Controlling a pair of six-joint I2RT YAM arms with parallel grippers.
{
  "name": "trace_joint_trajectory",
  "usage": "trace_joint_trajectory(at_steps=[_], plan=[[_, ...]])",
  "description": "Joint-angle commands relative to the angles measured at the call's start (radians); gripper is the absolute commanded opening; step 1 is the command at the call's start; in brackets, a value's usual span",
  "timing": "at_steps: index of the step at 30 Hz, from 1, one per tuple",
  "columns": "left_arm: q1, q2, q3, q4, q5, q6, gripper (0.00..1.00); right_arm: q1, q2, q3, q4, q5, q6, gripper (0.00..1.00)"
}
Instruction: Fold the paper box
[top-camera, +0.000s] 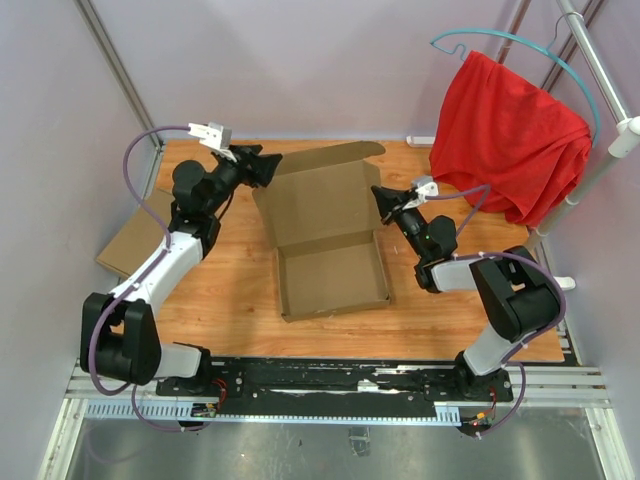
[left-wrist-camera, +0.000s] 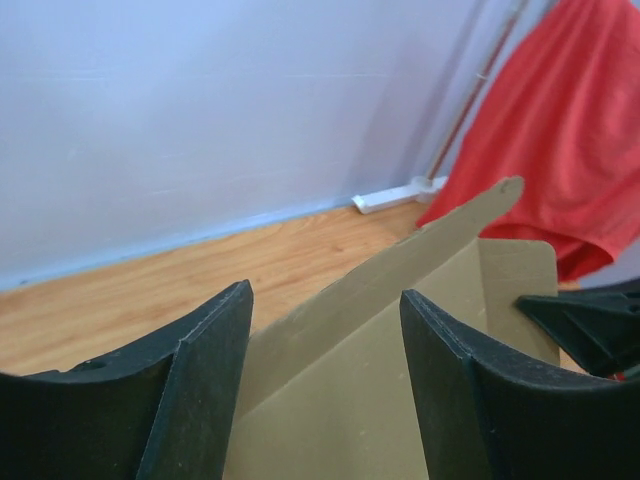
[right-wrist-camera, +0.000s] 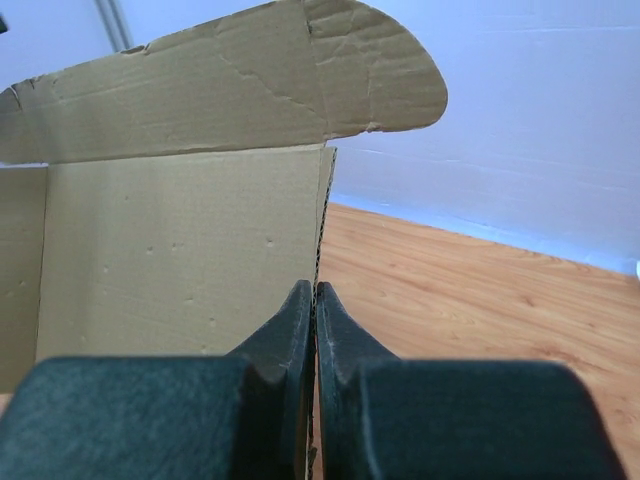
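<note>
The paper box (top-camera: 330, 270) is lying in the middle of the wooden table (top-camera: 230, 300), between the two claws. Its shallow tray is already formed on the near side and its lid (top-camera: 320, 200) is tilting up behind. The right claw (top-camera: 383, 198) is pinching the lid's right edge. In its wrist view the fingers (right-wrist-camera: 285, 325) are pressing together with the corrugated edge running down between them, so it is gripping the card fully closed, seemingly to steady the lid upright. Above that claw the lid's rounded front flap (right-wrist-camera: 230, 90) is leaning forward, not yet tucked. The left claw (top-camera: 268, 167) is sitting at the lid's far left corner with its jaws standing well apart. The card's slanted edge is passing through the gap, far too thin to be gripped, so this claw is holding nothing. It is probably lining up to take that side. A red cloth (top-camera: 505, 140) is hanging well right of the right claw, and a tan cardboard piece (top-camera: 130, 245) is lying left of the left claw.
</note>
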Motion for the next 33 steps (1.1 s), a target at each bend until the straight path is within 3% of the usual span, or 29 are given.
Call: trace_joint_trajectory(at_steps=[1,5,9,12,21,23,28,33], plan=[[0.010,0.017,0.087,-0.108,0.233,0.116,0.67,-0.012,-0.052,-0.012,0.084,-0.113,-0.068,0.01],[0.011,0.095,0.242,-0.296,0.411,0.209,0.66,-0.012,-0.069,-0.017,0.061,-0.147,-0.090,0.01],[0.008,0.179,0.395,-0.510,0.492,0.330,0.66,-0.012,-0.072,-0.024,0.054,-0.151,-0.090,0.01],[0.008,0.211,0.455,-0.615,0.490,0.404,0.66,-0.012,-0.069,-0.025,0.054,-0.152,-0.087,0.01],[-0.015,0.298,0.485,-0.707,0.428,0.467,0.64,-0.012,-0.075,-0.013,0.023,-0.156,-0.081,0.01],[-0.033,0.316,0.499,-0.733,0.405,0.487,0.60,-0.012,-0.078,-0.013,0.011,-0.152,-0.081,0.01],[-0.061,0.343,0.526,-0.765,0.377,0.505,0.34,-0.012,-0.101,-0.005,-0.052,-0.145,-0.081,0.01],[-0.071,0.319,0.539,-0.767,0.335,0.502,0.21,-0.012,-0.155,0.011,-0.192,-0.109,-0.081,0.05]])
